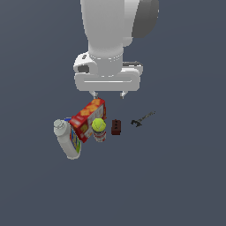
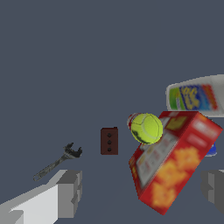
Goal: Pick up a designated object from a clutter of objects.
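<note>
The yellow-green tennis ball [image 1: 99, 125] lies against the red cracker box [image 1: 87, 118], seemingly on top of the small red-labelled can [image 1: 100, 136]. The white bottle with a blue label [image 1: 68, 140] lies on the exterior view's left of the box. The dark brown block [image 1: 116, 127] and the thin wrench [image 1: 142, 119] are on the ball's right. My gripper [image 1: 108, 94] is open and empty, hovering above and behind the clutter. In the wrist view the ball [image 2: 147, 128] sits by the box [image 2: 175, 168], with my fingers [image 2: 70, 192] apart in the foreground.
The wrist view also shows the bottle [image 2: 194, 97], the block [image 2: 109, 141], the wrench [image 2: 56, 162] and a sliver of the can [image 2: 131, 120] behind the ball. The objects rest on a plain dark grey-blue floor [image 1: 176, 185].
</note>
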Controlling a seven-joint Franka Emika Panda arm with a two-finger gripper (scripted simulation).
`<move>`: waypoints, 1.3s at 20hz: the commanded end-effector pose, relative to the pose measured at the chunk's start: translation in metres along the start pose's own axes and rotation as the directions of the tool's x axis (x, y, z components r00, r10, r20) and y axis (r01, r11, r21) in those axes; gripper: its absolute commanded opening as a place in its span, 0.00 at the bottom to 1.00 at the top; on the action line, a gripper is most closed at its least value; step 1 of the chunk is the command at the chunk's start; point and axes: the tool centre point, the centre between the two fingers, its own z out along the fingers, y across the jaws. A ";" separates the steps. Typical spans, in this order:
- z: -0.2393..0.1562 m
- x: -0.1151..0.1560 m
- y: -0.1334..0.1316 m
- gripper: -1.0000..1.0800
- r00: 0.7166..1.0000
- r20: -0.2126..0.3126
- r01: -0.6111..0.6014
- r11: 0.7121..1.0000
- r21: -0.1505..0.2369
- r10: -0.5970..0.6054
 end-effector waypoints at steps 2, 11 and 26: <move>0.000 0.000 0.000 0.96 1.000 -0.001 0.000 1.000 0.000 0.000; -0.020 0.005 0.024 0.96 0.999 -0.032 -0.017 1.000 -0.001 0.017; 0.026 0.011 0.033 0.96 0.997 -0.025 0.068 0.998 -0.007 -0.068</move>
